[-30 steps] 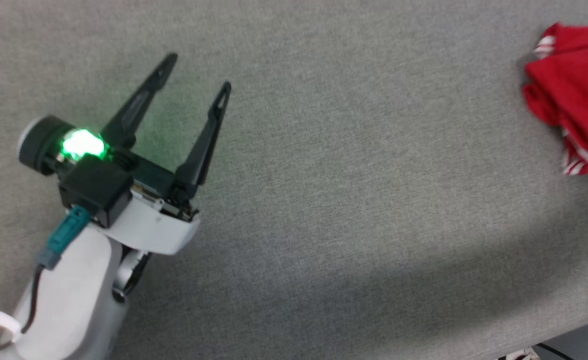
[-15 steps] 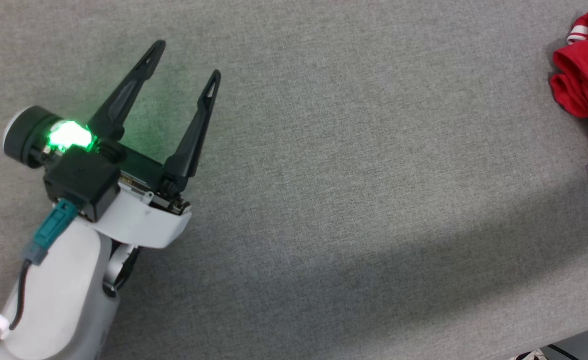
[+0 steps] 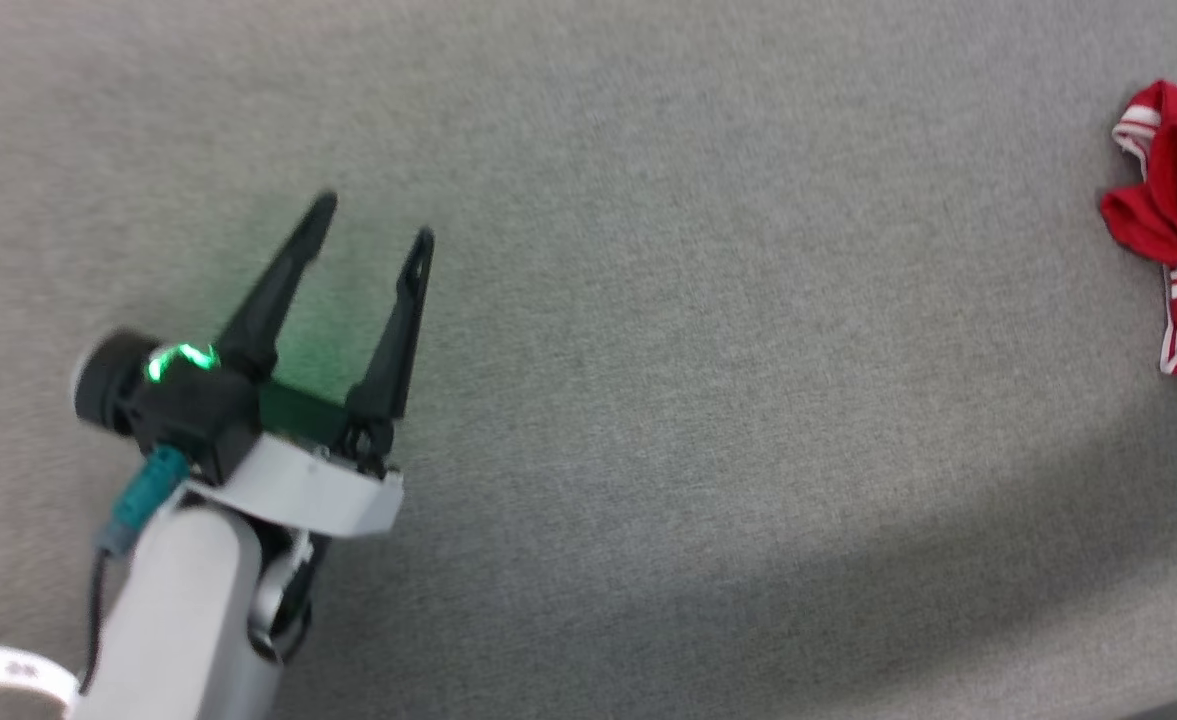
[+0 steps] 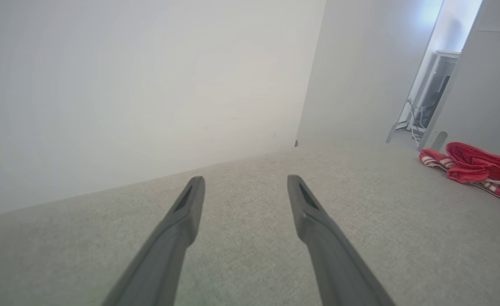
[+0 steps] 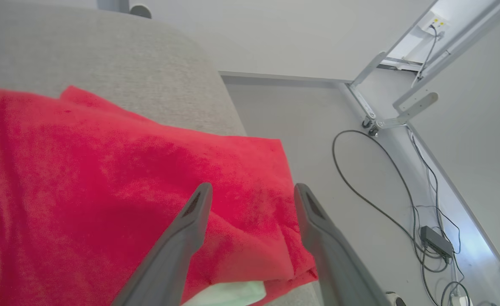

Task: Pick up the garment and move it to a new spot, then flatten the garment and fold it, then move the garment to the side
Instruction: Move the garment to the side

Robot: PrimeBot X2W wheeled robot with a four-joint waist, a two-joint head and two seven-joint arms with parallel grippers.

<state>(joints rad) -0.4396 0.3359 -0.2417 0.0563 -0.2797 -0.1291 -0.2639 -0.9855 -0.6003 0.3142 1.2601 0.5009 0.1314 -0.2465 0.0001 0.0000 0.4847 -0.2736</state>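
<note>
Crumpled red jersey garment (image 3: 1173, 215) with red-white striped trim, at the right edge of the head view, on the grey fabric-covered table (image 3: 648, 400). At lower left, the left gripper (image 3: 373, 220), fingers apart, empty. In its wrist view, the right gripper (image 5: 253, 187), fingers apart, with red cloth showing between them, unclamped.

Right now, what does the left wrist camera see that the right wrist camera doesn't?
Left wrist view, not right: the left tool, open above bare table, and striped trim. Right wrist view, not left: both fingers of the right tool, open over the garment, and cables on the floor. Both: the garment on the grey table.
</note>
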